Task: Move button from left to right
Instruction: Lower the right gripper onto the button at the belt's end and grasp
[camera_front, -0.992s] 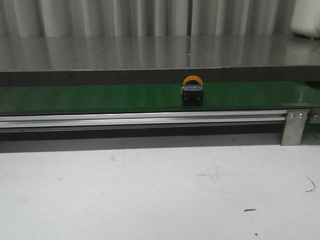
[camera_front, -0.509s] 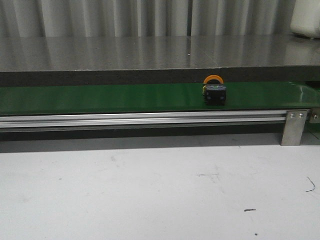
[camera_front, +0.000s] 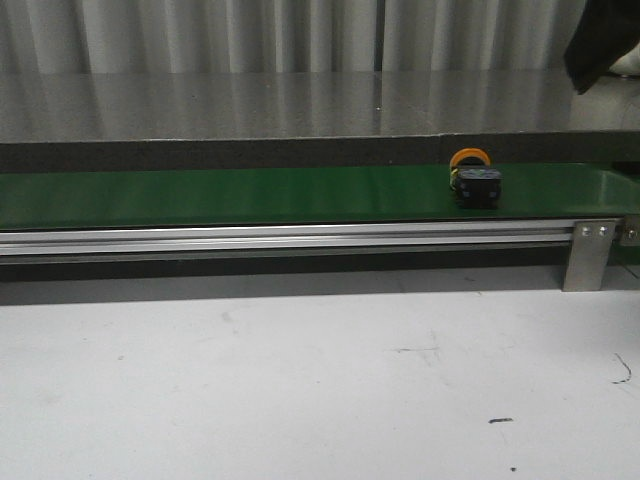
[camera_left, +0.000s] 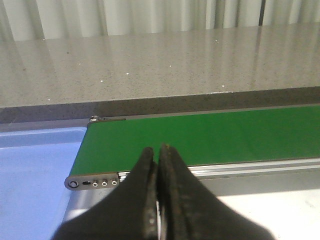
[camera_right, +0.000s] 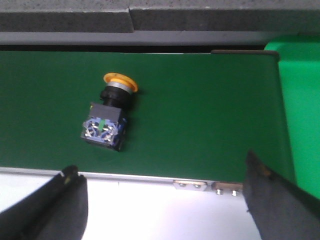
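Note:
The button (camera_front: 475, 185), with a yellow-orange cap and a black boxy body, lies on its side on the green belt (camera_front: 250, 195), right of centre. In the right wrist view the button (camera_right: 107, 120) lies on the belt (camera_right: 200, 110), beyond and to the side of my right gripper (camera_right: 160, 165), which is open wide, empty and above the belt's near edge. A dark part of my right arm (camera_front: 600, 40) shows at the upper right of the front view. My left gripper (camera_left: 157, 150) is shut and empty, over the belt's left end (camera_left: 225, 135).
An aluminium rail (camera_front: 300, 238) with a bracket (camera_front: 588, 255) runs along the belt's front. A grey stone counter (camera_front: 300, 105) lies behind it and a white table (camera_front: 300, 380) in front. A blue tray (camera_left: 35, 175) sits at the belt's left end, a bright green surface (camera_right: 300, 110) at its right end.
The button has travelled to the right along the belt. A dark part of my right arm has come into the front view's upper right corner.

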